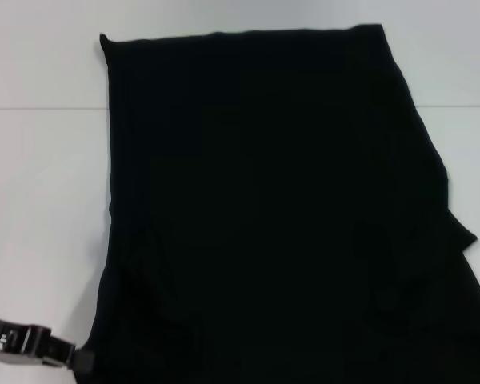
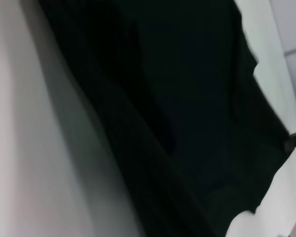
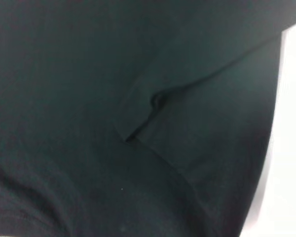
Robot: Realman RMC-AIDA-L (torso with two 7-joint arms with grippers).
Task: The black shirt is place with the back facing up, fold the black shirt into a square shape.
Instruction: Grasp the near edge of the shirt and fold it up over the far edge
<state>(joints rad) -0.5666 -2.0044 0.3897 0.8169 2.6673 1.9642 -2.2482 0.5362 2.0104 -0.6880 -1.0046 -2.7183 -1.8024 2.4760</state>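
Left gripper (image 1: 82,362) sits at the shirt's (image 1: 272,200) near left corner, fingers closed on the dark cloth; the right gripper is just in sight at the right edge of the left wrist view. Spread on the white table (image 1: 40,200), the shirt probably wants both near corners pinched and carried evenly toward the far hem.

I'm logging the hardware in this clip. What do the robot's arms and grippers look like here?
Little shows. In the head view the left gripper is a black, blocky body with a pale marking, at the near left edge of the black shirt. The right gripper is just in sight at the right edge of the left wrist view.
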